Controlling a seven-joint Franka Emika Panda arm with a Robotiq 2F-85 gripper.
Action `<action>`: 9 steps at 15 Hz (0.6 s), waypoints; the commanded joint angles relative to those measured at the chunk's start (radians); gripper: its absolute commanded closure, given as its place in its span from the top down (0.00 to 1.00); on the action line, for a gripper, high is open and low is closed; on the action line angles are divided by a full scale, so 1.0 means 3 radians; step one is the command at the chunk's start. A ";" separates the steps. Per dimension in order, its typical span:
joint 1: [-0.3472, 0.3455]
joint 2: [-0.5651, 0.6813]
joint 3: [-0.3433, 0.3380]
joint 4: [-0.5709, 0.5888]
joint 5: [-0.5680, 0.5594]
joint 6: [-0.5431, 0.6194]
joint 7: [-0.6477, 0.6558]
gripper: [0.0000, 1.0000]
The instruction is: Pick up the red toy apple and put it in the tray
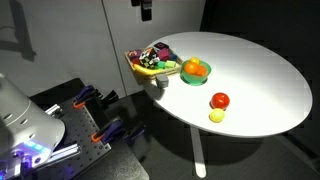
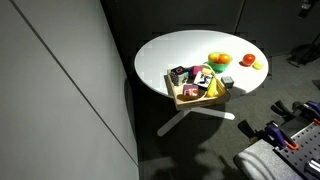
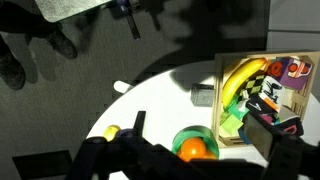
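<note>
1. The red toy apple [image 1: 220, 100] sits on the white round surface [image 1: 260, 70], in the open. Nothing holds or touches it except perhaps the small yellow ball [image 1: 217, 116], which lies right against it or just beside it; I cannot tell which.
2. In both exterior views the apple [image 2: 248, 60] is well apart from the tray [image 2: 190, 102]. A green bowl [image 2: 218, 60] holding an orange fruit stands between them, nearer the tray.
3. The tray [image 1: 135, 62] rests at the edge of the surface and is crowded mostly with patterned toy blocks, dark and brightly coloured. A yellow banana-like piece shows in the wrist view.
4. A small grey object [image 2: 228, 82] lies on the surface just beside the tray.
5. In the wrist view the gripper [image 3: 195, 140] hangs high over the surface. Its jaws are dark and blurred at the bottom of the picture. They stand spread apart, released, with nothing between them; the green bowl [image 3: 195, 145] shows far below in the gap.
6. The apple does not show in the wrist view. The yellow ball [image 3: 112, 132] peeks out beside one jaw.
</note>
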 commanded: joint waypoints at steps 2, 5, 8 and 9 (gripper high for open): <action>-0.0033 0.0415 -0.0052 0.0085 -0.0023 0.0369 0.0012 1.00; -0.0059 0.0677 -0.0083 0.0070 -0.0058 0.0717 -0.0001 1.00; -0.0096 0.0975 -0.0130 0.0090 -0.0080 0.1026 -0.0004 1.00; -0.0101 0.1086 -0.0157 0.0107 -0.0071 0.1106 -0.0025 1.00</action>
